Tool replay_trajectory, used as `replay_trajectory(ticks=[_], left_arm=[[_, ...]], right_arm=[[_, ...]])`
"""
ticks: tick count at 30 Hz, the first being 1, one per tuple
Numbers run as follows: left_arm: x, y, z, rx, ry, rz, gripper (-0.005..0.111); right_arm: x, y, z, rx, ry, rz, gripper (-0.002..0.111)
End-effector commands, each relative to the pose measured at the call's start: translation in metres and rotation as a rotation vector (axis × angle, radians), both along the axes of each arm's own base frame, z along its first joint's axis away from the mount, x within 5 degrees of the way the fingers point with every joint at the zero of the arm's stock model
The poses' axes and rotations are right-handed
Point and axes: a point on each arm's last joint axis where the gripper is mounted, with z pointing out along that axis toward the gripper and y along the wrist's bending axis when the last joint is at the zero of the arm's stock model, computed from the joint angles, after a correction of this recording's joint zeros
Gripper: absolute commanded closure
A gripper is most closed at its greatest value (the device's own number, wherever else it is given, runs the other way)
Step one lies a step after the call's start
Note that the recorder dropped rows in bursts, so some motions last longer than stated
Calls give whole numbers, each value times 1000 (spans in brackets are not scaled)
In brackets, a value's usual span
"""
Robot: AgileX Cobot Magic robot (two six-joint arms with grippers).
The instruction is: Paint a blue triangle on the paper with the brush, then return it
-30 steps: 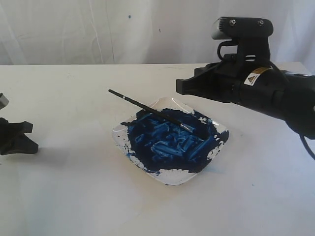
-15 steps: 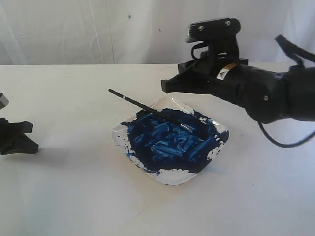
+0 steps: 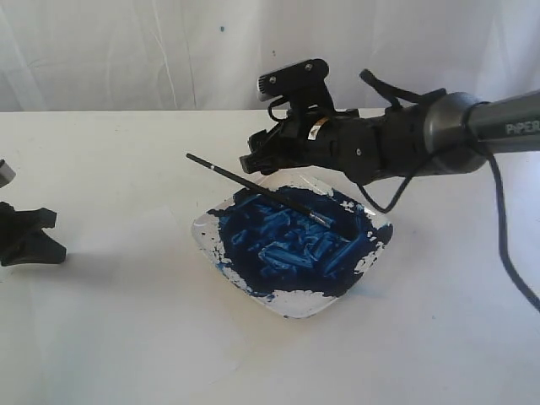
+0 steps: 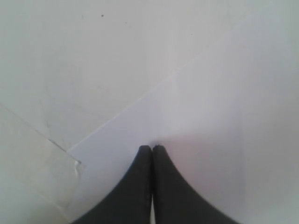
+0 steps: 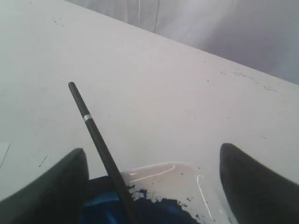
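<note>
Front centre: squarish glossy white dish point(image 3: 297, 304) caked with thick, ridged dark-blue paint. The brush point(image 3: 253, 186) lies slanted across it, bristle end in the paint, thin black handle poking out over the rim toward upper left. Just behind it, the right gripper point(image 3: 256, 160) hangs low off a near-level dark-grey arm coming in from the right edge, jaws wide apart with the handle between them, untouched. Left gripper point(image 4: 152, 148) sits at the far left edge, half cut off, jaws pressed together over the paper point(image 4: 210, 93), a flat white sheet barely distinct from the bench point(image 3: 126, 337).
</note>
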Motion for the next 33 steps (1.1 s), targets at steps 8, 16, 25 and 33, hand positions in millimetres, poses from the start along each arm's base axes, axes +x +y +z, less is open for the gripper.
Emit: replay_trajectory(ticks=[8,16,25,33], left_arm=[[-2,-1,-8,8,22,-7,107],[-2,-1,-8,8,22,-7,107],[-2,-1,-8,8,22,-7,107],[-2,-1,-8,8,22,-7,107]], right_arm=[[26,55,-22,-33,15,80,37],[39,90,-44,-35,18,119,37],[51,102,-65,-42,30,123,37],[56,107,-76,-44,37,122,37]])
